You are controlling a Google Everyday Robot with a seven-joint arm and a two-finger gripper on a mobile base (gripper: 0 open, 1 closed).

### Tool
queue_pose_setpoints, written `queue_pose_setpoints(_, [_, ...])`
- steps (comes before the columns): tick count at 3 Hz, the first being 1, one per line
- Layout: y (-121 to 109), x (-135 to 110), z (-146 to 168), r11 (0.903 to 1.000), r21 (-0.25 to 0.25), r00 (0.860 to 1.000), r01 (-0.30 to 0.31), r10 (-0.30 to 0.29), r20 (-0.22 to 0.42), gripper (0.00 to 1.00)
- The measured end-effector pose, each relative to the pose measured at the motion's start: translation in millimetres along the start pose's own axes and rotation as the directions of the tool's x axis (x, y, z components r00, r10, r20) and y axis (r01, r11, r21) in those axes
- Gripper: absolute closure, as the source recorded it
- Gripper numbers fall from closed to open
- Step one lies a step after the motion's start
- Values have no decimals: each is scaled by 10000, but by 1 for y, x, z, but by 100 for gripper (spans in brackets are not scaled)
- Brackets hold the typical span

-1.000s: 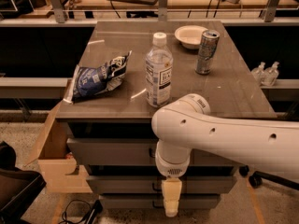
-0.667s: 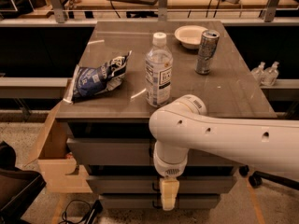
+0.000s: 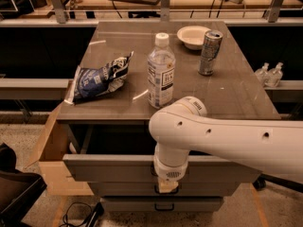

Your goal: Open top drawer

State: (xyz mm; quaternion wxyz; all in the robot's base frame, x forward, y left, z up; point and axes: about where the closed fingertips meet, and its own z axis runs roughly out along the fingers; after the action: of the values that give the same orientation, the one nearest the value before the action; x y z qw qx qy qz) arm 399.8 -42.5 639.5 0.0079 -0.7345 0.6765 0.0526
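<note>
The top drawer (image 3: 109, 168) is the widest grey front under the table (image 3: 236, 98). It stands out from the frame, with a dark gap above it. My white arm comes in from the right and bends down over the drawer's middle, hiding its handle. My gripper (image 3: 165, 187) points downward at the drawer's lower edge, in front of the second drawer's handle. The third drawer (image 3: 137, 204) with its small dark handle lies below.
On the table stand a water bottle (image 3: 161, 72), a blue chip bag (image 3: 97, 79), a can (image 3: 209, 52) and a white bowl (image 3: 193, 36). A cardboard box (image 3: 53, 164) sits left of the drawers. Two small bottles (image 3: 269, 74) stand at right. Cables lie on the floor.
The gripper has moved only slightly and is now at the top drawer's lower edge. The top drawer's front now looks wider and lower, standing further out.
</note>
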Motion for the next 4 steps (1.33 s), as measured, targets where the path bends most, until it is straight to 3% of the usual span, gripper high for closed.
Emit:
queue_pose_setpoints(1, [0, 0, 0, 10000, 0, 10000, 0, 0, 0, 95])
queue_pose_setpoints(2, [0, 1, 0, 10000, 12, 10000, -6, 6, -12, 100])
queue_pose_setpoints(4, [7, 3, -3, 9997, 196, 9999, -116, 116, 29, 100])
